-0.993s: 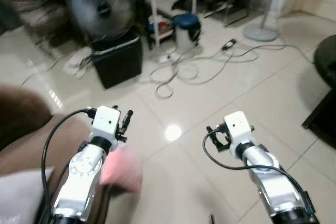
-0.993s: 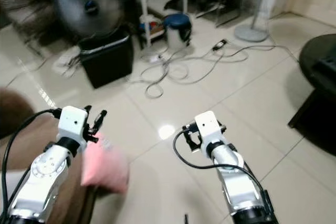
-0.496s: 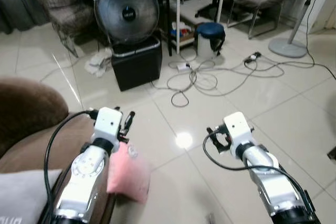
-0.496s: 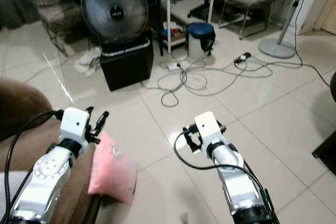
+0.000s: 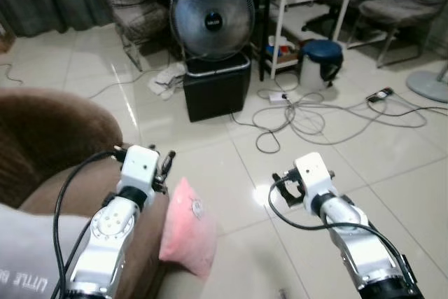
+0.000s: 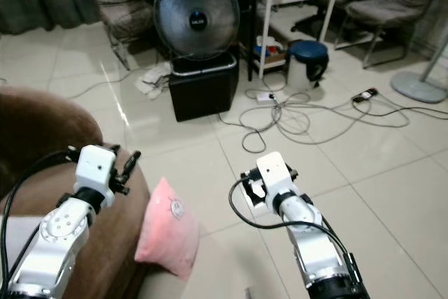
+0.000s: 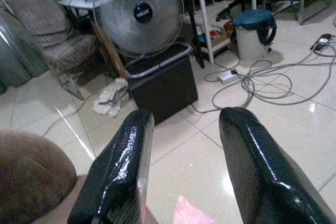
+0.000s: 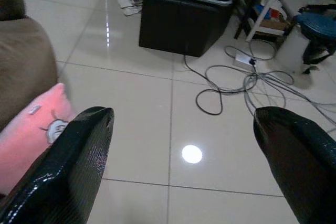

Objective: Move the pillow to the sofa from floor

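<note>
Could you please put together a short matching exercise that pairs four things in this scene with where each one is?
Things:
1. pink pillow
2. fan
3. blue-lidded bin
4. tangled cables

Places:
A. on top of the black box
B. loose on the tiled floor, in front of the white table
C. on the floor, leaning against the brown sofa
D. beside the white table's leg

Right pairs: 1-C, 2-A, 3-D, 4-B

sofa (image 5: 49, 138) and pillow (image 8: 26, 140) cut off by edges.
</note>
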`<state>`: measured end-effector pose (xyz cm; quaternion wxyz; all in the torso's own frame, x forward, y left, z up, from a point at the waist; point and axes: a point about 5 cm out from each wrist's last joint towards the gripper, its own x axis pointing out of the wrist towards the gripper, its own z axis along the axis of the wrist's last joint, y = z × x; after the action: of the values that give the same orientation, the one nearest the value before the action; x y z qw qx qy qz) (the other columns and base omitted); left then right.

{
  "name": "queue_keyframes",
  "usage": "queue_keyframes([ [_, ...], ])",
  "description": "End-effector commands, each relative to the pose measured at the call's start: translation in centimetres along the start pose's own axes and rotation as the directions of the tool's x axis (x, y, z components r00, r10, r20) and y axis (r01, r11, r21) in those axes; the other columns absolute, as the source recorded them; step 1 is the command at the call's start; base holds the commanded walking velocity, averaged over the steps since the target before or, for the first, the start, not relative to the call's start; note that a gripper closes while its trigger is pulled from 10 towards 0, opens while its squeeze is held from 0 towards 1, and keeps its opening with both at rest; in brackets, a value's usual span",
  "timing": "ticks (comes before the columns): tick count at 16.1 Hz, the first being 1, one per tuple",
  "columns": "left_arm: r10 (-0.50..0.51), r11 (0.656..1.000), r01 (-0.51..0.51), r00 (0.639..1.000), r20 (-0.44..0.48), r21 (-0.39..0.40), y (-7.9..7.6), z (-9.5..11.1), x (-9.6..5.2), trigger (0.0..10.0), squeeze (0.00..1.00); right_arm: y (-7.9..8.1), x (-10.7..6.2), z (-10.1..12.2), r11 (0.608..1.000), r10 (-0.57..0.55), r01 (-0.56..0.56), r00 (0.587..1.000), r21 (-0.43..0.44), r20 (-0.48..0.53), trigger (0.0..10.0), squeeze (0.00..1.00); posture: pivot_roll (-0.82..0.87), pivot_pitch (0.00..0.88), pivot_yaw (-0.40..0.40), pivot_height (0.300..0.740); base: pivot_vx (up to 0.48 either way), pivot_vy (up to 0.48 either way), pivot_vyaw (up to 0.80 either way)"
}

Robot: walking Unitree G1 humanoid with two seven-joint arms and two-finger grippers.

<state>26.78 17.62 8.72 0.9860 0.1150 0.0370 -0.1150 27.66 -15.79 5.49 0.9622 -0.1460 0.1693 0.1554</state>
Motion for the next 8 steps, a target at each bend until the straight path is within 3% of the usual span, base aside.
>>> queue_keyframes([
  [1, -0.026, 1.000, 0.026, 1.000, 0.016, 0.008, -0.70, 0.46, 0.30, 10.0, 0.00, -0.88, -0.45, -0.46, 1.000, -0.027, 0.028, 1.000, 0.008, -0.012, 10.0, 0.00, 0.05, 0.000, 0.075, 0.740, 0.349, 0.000, 0.00],
  [8, -0.043, 0.999, 0.043, 0.999, 0.012, 0.010, -0.72, 0.34, 0.15, 10.0, 0.00, -0.48, -0.67, -0.93, 0.999, -0.033, 0.033, 0.999, -0.010, -0.029, 10.0, 0.00, 0.05, 0.000, 0.084, 0.740, 0.349, 0.000, 0.00],
])
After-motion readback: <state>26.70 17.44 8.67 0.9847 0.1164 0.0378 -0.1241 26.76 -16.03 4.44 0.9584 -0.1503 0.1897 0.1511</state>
